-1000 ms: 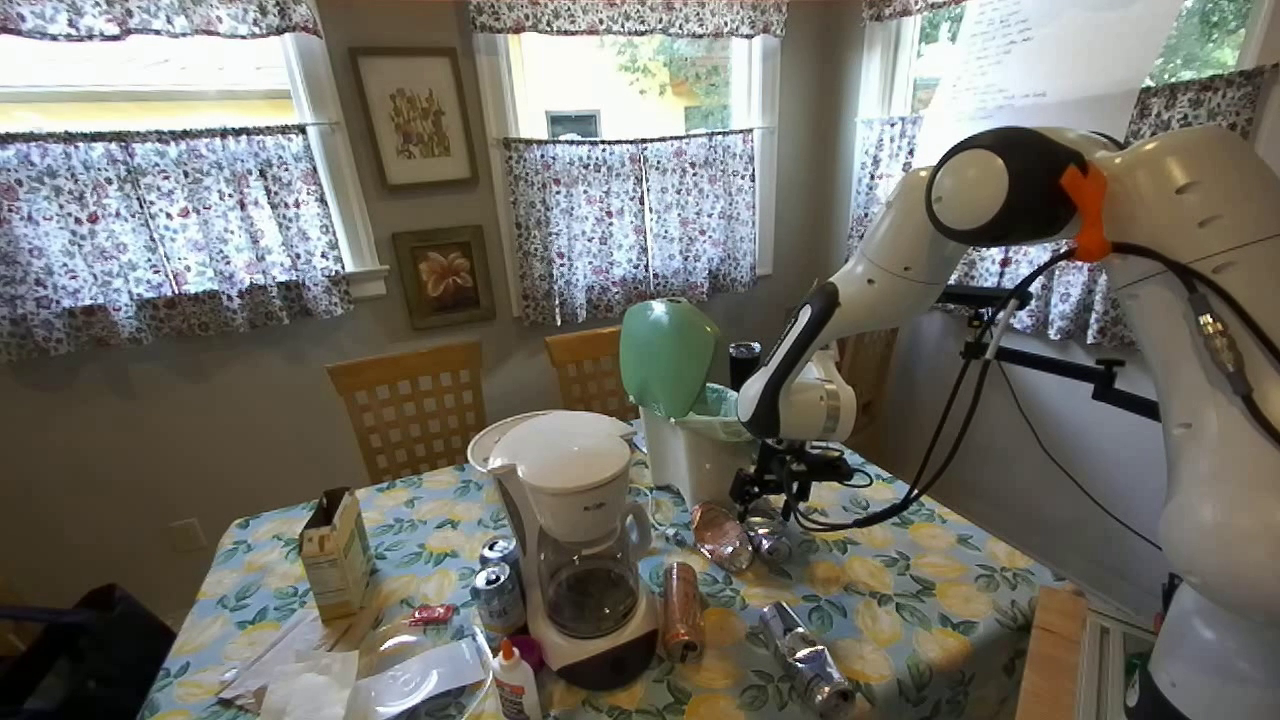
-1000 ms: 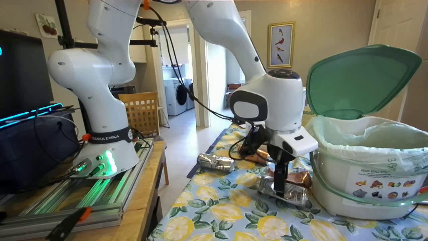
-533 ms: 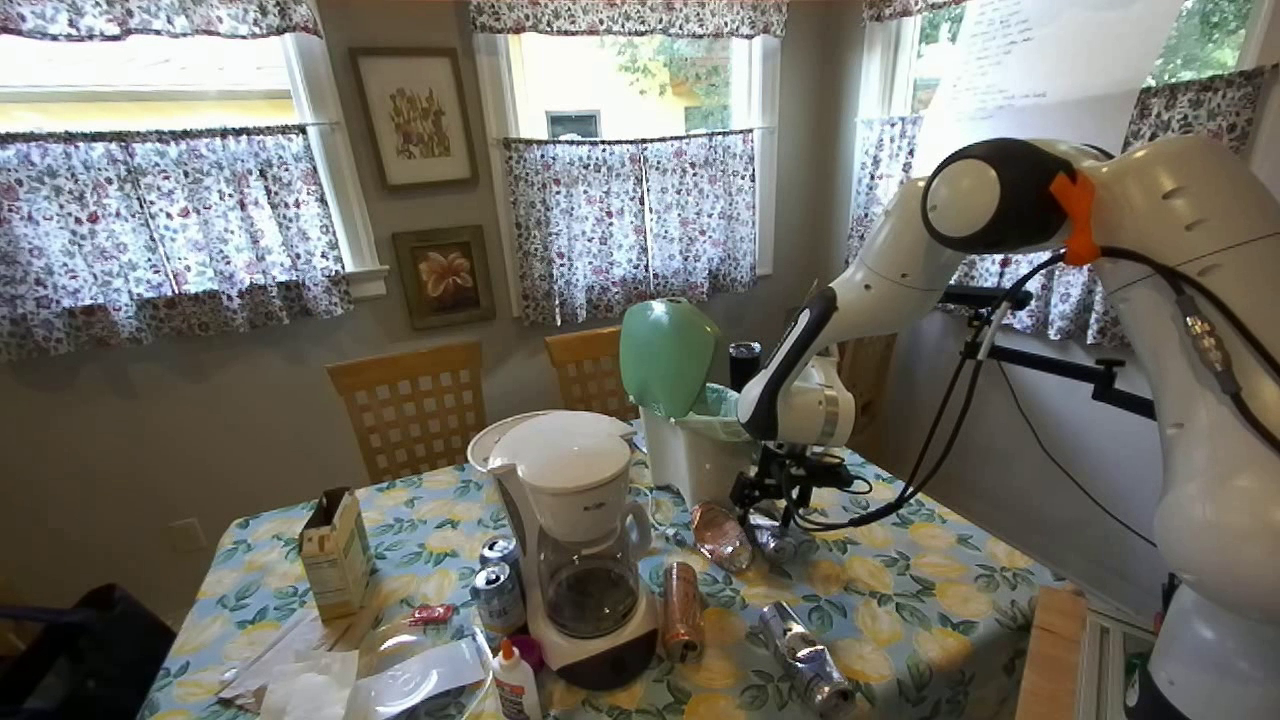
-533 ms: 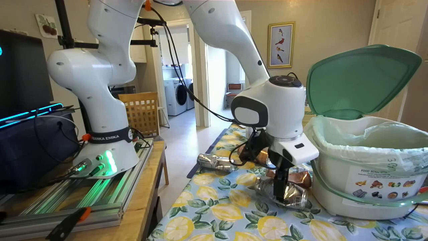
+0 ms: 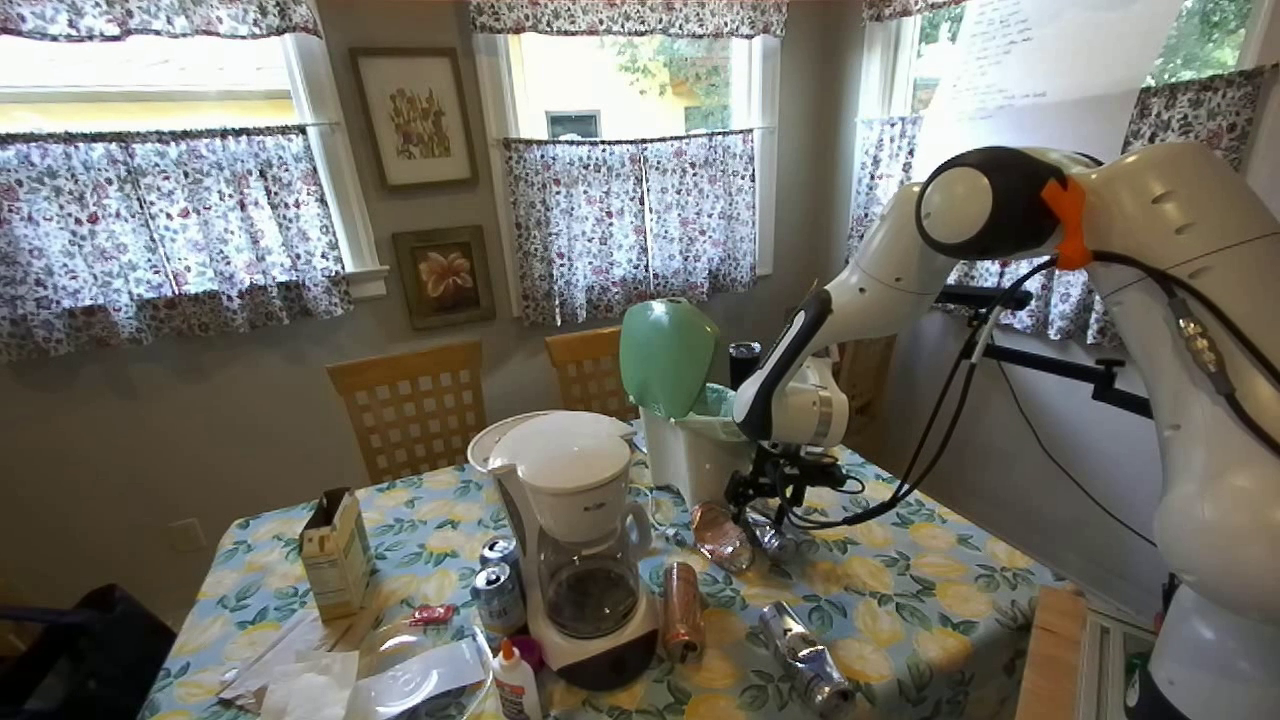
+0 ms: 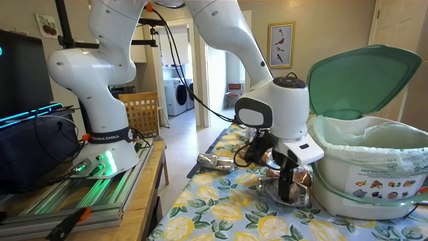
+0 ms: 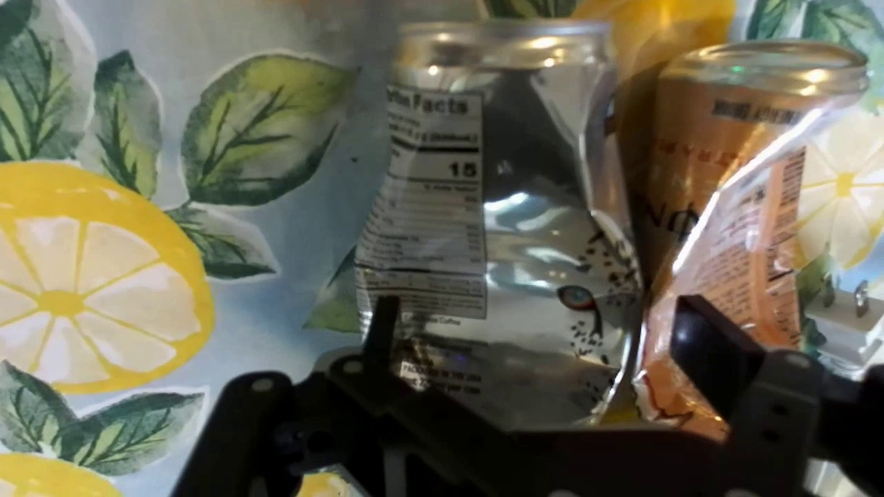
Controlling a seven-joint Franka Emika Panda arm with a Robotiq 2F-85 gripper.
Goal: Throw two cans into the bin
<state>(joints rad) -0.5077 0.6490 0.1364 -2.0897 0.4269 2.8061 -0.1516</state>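
Gripper [image 7: 537, 321] is a touch nearer the bin [image 6: 334, 172] vs. the prev. frame, bin just beside it. Jaws spread wide, no grip yet: silver can [image 7: 511, 241] lies btwn the fingers [image 7: 718, 352], long axis approx. square to their closing line, w/ an orange can [image 7: 732, 207] crowding one finger.

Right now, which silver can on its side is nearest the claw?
The crumpled silver can with the printed eye: right at the open claw, beside a crushed copper can. The other silver can on its side is farther from claw and bin.
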